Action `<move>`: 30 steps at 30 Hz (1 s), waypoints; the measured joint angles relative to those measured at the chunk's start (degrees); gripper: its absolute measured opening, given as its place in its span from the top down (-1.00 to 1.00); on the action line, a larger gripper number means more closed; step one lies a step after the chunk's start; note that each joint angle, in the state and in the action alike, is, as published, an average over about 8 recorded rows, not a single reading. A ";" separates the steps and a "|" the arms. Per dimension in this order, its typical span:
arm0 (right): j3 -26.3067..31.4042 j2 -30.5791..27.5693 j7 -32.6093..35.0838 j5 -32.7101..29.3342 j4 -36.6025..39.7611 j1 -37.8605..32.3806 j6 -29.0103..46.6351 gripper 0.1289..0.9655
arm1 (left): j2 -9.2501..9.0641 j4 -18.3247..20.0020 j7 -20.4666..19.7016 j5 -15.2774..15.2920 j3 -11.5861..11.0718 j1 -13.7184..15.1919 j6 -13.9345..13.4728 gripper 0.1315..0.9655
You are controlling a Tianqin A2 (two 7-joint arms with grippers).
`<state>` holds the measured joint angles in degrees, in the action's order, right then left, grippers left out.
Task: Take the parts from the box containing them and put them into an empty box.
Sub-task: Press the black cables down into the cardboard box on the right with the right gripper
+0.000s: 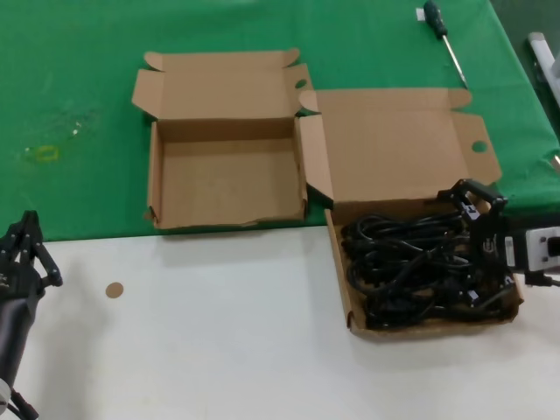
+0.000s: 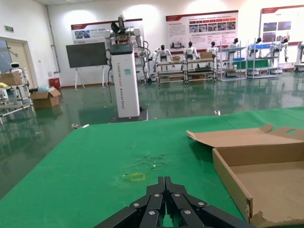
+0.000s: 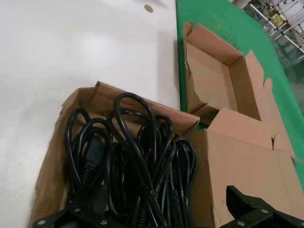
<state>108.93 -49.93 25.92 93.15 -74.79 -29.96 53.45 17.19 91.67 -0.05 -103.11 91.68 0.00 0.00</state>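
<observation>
Table: green cloth (image 1: 87, 79) at the back, smooth white surface (image 1: 219, 332) in front.
Full box (image 1: 398, 149): shallow brown cardboard, broad lid folded back, straddling the cloth edge on the right.
Empty box (image 1: 226, 179): same cardboard, jagged low front wall, just left of the full one.
Cords (image 1: 411, 262): black rubbery cables, looped and tangled inside the full box; probably light, floppy, snag-prone, so best pinched across several bunched loops (image 3: 137, 161) rather than at a plug.
Right gripper (image 1: 484, 247): fingers spread wide over the pile's right side.
Left gripper (image 1: 26, 249): parked bottom left, fingers pressed together.
Screwdriver (image 1: 442, 35): far back on the cloth.
</observation>
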 joint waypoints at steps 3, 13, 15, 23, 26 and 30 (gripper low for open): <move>0.26 0.57 0.31 -0.62 0.74 -0.52 -0.15 -0.81 | 0.00 0.00 0.00 0.01 0.00 0.00 0.00 0.95; 0.43 1.53 1.32 -1.42 1.86 -1.37 -0.32 -0.57 | 0.00 0.00 0.02 0.01 0.00 0.00 0.00 0.95; 0.45 1.56 1.33 -1.51 1.89 -1.40 -0.26 -0.48 | 0.00 0.00 0.02 0.01 0.00 0.00 0.00 0.95; 0.59 1.44 1.15 -1.82 1.77 -1.30 0.13 -0.05 | 0.00 0.00 0.02 0.01 0.00 0.00 0.00 0.95; 0.62 1.36 1.00 -1.90 1.67 -1.27 0.29 0.15 | 0.00 0.00 0.02 0.01 0.00 0.00 0.00 0.95; 0.62 1.25 0.74 -1.99 1.48 -1.25 0.43 0.31 | 0.00 0.00 0.02 0.00 0.00 0.00 0.00 0.95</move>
<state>109.55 -48.67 26.66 91.16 -73.32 -31.20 53.88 17.19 91.67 -0.03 -103.11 91.68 0.00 0.00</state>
